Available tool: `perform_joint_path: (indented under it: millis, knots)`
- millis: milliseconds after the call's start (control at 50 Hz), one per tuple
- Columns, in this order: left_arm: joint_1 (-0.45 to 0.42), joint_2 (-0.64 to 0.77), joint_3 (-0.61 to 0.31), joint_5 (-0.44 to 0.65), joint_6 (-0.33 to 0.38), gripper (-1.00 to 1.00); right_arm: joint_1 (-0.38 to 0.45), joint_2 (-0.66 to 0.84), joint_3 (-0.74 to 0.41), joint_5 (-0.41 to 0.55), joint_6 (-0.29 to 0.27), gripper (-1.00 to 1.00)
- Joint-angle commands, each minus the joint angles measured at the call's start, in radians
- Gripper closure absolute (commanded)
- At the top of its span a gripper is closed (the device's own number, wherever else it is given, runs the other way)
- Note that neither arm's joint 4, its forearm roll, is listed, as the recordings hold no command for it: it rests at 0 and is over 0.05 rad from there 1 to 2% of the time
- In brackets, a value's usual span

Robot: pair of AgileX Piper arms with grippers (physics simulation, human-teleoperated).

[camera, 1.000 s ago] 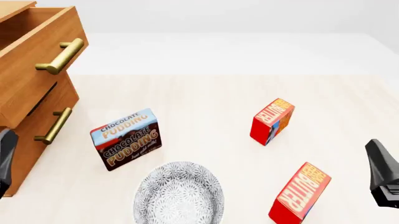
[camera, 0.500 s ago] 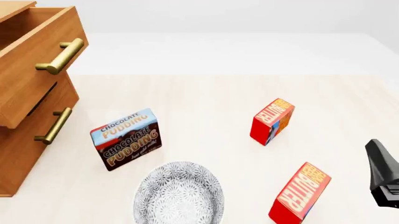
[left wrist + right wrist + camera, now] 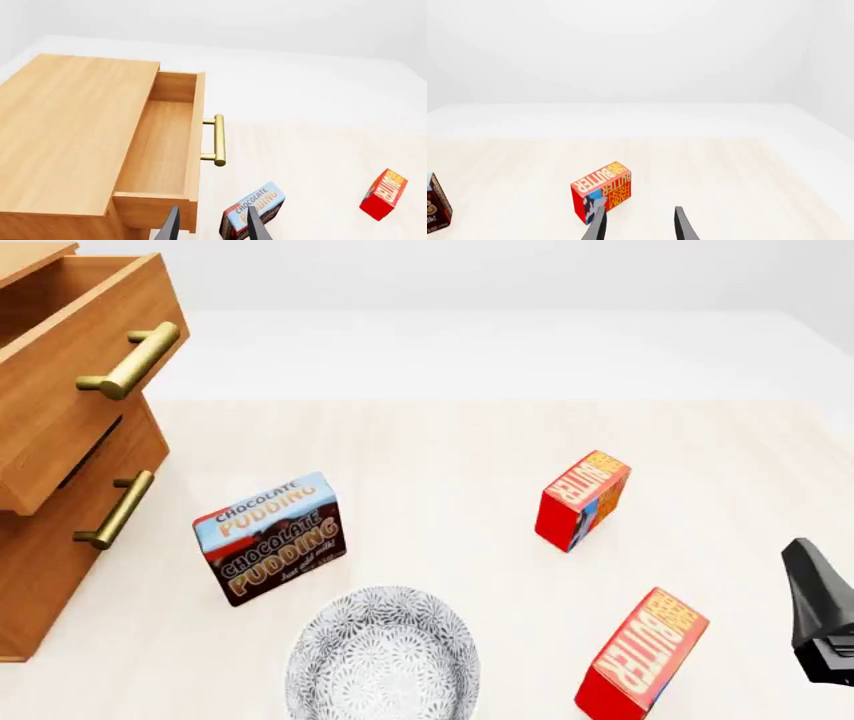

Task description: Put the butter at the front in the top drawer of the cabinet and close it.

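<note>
Nearest the arms, right of the patterned bowl (image 3: pixel 383 654), stands the butter (image 3: pixel 642 654), untouched. Beyond it sits its twin, the second butter box (image 3: pixel 582 499) (two in all), and one pudding box (image 3: pixel 270 537) left of the bowl. Past that, the cabinet (image 3: pixel 54 540) has its top drawer (image 3: pixel 163 150) pulled open. Left gripper (image 3: pixel 211 225) and right gripper (image 3: pixel 638 225) hold their fingers apart, empty.

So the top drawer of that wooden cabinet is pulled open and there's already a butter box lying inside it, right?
Not quite. The top drawer of the cabinet is pulled open, but the left wrist view shows it holds nothing. In the front view both butter boxes are on the table: the front butter and its twin.
</note>
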Motion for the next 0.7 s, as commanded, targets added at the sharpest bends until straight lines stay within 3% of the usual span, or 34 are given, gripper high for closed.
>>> perform_joint_path:
  millis: [20,700]
  knots:
    - [-0.004,0.107,-0.098,0.080,-0.008,-1.00,0.000,-0.001,0.001,0.000,-0.001,-1.00]
    - [-0.046,0.292,-0.404,0.368,0.022,-1.00,0.000,-0.001,0.001,0.000,-0.001,-1.00]
